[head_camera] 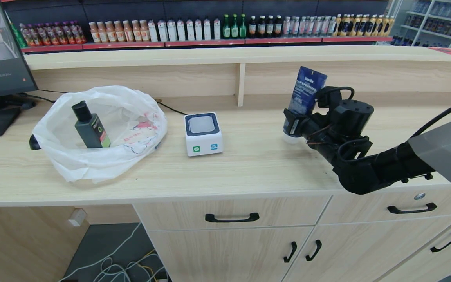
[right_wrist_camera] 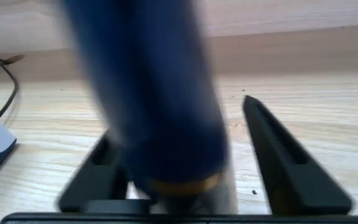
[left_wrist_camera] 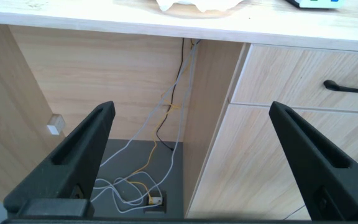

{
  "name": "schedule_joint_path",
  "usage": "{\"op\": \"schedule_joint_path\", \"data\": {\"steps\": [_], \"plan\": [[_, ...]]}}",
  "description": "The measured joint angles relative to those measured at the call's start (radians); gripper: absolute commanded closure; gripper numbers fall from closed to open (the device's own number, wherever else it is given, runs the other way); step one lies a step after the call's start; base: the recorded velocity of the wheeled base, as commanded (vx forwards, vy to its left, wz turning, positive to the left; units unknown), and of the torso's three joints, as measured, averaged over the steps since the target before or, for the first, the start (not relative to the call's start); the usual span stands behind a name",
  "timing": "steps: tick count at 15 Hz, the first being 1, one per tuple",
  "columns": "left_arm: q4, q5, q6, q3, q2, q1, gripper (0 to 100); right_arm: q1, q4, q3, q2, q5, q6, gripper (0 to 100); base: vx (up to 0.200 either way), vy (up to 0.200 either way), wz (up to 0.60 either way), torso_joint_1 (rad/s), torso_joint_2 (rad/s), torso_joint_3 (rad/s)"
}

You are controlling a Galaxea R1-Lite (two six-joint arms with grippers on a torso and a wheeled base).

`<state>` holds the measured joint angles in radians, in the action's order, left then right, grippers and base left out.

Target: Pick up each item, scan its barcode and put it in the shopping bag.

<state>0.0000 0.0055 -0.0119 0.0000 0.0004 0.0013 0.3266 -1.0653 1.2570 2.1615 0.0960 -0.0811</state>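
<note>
**Q:** What is the setting?

**A:** A shop checkout: a pale wood-grain counter (head_camera: pixel 249 172) with shelves of drinks bottles behind it. On it, a white scanner cube (head_camera: pixel 203 133). At its 9 o'clock is the open shopping bag (head_camera: pixel 65 164), with a dark green bottle (head_camera: pixel 90 127) standing inside. At the scanner's 3 o'clock is a blue tube (head_camera: pixel 303 94).

**Q:** Which step is in hand?

**A:** Judged from the layout, the pick-up of the second item. The right gripper (head_camera: pixel 298 123) straddles the tube's lower half. The right wrist view shows a gap between the tube and one finger, so the jaws stand apart and are not clamped. The left gripper (left_wrist_camera: pixel 191 118) hangs below the counter's edge, facing the cabinet front, its jaws wide and empty.

**Q:** How does the tube lie?

**A:** Its long axis is near vertical. The pale cap points to 6 o'clock, at or just above the counter. The flat crimped end points to 12, leaning slightly toward 1.

**Q:** What does the next move call for?

**A:** Probably closing firmly on the tube, then lifting it and carrying it toward 9 o'clock. The barcode must be turned to face the scanner's top window.
</note>
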Motion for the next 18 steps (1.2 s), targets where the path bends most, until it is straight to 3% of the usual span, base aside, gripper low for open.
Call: {"op": "schedule_joint_path", "data": {"steps": [11, 18], "plan": [[0.0, 0.0, 0.0, 0.0, 0.0, 0.0, 0, 0.005, 0.011, 0.024, -0.026, -0.005, -0.011, 100, 0.0, 0.0, 0.0, 0.0, 0.0, 0.0], [0.0, 0.0, 0.0, 0.0, 0.0, 0.0, 0, 0.013, 0.029, 0.003, -0.189, -0.006, -0.036, 100, 0.0, 0.0, 0.0, 0.0, 0.0, 0.0]]}}
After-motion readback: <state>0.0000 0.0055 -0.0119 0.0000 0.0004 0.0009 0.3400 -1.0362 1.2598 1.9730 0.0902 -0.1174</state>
